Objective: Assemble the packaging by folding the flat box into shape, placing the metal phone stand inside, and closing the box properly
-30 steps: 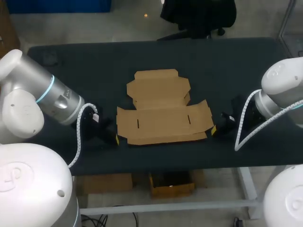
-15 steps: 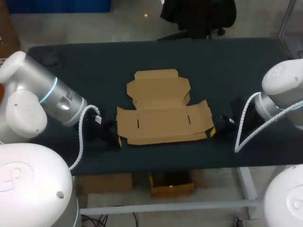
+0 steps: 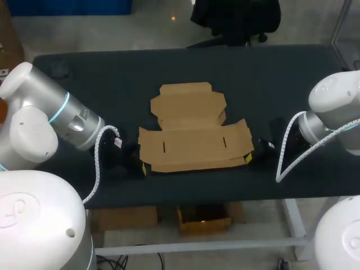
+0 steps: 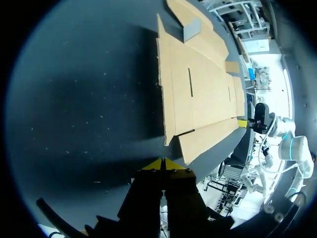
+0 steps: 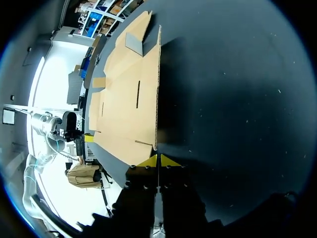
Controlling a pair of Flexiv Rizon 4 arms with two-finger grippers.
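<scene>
Flat box [image 3: 194, 143] lies unfolded in the middle of the surface [image 3: 270, 73], its long axis running from one arm to the other. The left jaws sit low just beside its near left corner, the right jaws beside its near right one, both pinched together and empty. Neither looks nearer, I'd say.

— Item 1, left gripper [image 3: 143, 168]?
— Shifted inward; now just beside the flat box's [image 3: 194, 147] near left corner.
— Item 2, right gripper [image 3: 248, 159]?
— Shifted inward likewise; now just beside the near right corner.
</scene>
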